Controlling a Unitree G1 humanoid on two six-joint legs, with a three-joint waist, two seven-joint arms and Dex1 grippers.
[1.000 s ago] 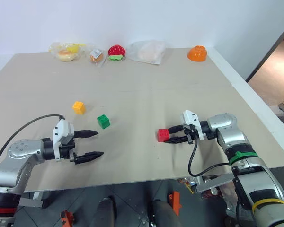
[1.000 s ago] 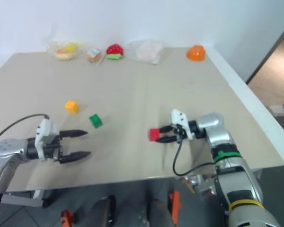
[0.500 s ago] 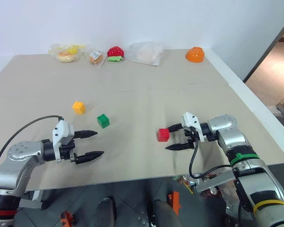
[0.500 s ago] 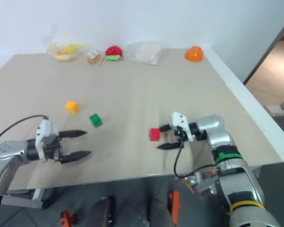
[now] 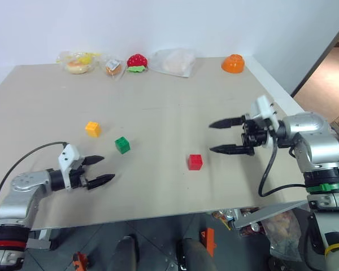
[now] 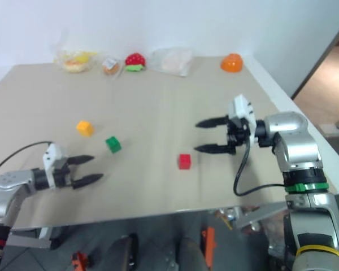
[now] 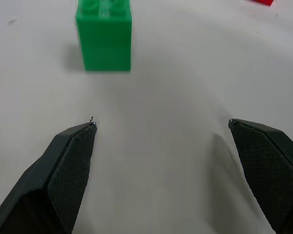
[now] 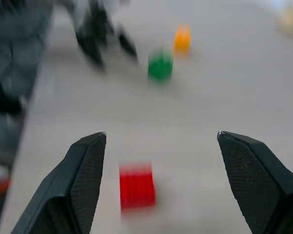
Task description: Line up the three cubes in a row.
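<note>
Since a second ago my right gripper has let go of the red cube and risen clear of it: it now hangs above the table, to the right of and beyond the cube, jaws spread wide and holding nothing, fingers pointing left. The red cube sits alone on the table surface, near the front edge, right of centre, in the same spot where it was gripped. My left gripper has shifted slightly left and lower; its jaws are released, wide apart and empty, close over the table at the near left. I note the green cube just beyond and slightly right of that gripper, apart from its fingertips; in the left wrist view it stands upright ahead of the open fingers, nearer one finger than the other. The yellow-orange cube lies further back and left of the green one, near it but not touching. The three cubes do not form a straight row; the red one is well apart from the other two. Along the far edge I observe bagged items, a strawberry toy and an orange bowl.
</note>
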